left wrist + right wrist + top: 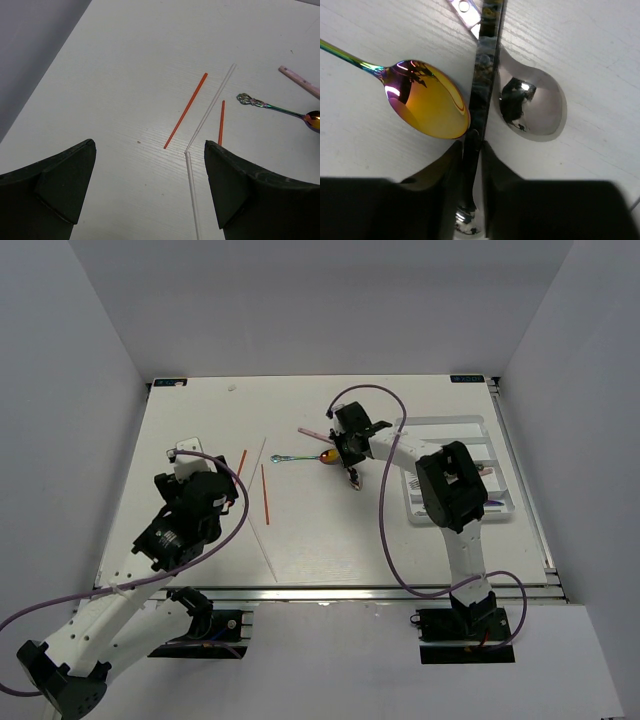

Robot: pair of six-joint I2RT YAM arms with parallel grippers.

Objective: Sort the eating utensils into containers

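Note:
My right gripper [347,452] [472,146] is shut on the shaft of a dark shiny metal utensil [484,75], low over the table; its type is unclear. Beside it lie an iridescent gold spoon [427,105] [303,457], a silver spoon bowl [535,107] and a pink handle [313,432]. My left gripper [192,462] [150,145] is open and empty above the left of the table. Ahead of it lie two red-orange chopsticks [185,110] [221,122] and two white chopsticks [210,106] [192,192]. The white tray [450,422] lies at the right, mostly hidden by the right arm.
The table's left edge and the grey wall [30,55] are close to my left gripper. The right arm's body [452,490] hangs over the tray. The iridescent spoon also shows at the right of the left wrist view [280,109].

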